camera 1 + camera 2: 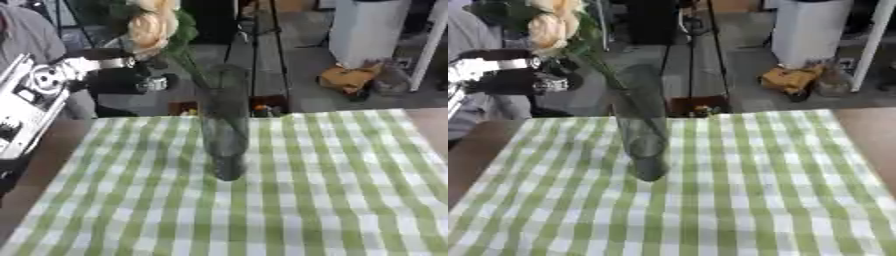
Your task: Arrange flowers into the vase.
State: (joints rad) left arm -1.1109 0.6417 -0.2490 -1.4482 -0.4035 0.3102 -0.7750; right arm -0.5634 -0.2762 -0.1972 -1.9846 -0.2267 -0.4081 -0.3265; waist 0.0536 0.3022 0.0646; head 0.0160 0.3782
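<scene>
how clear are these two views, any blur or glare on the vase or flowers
Left eye view: soft all over, the glass vase smeared and its rim indistinct, the cream flowers soft but with their larger petals still visible. Right eye view: the same softness, the checked cloth blurring toward the near edge; no sharp glare on the glass, and no strong shadow beside the vase.

A lab or workshop, by the look of it: bare grey floor (pixel 306 60) beyond the checked-cloth counter (pixel 332 190), a white bin (pixel 372 30), black stands (pixel 254 35), scattered gear (pixel 350 77).
</scene>
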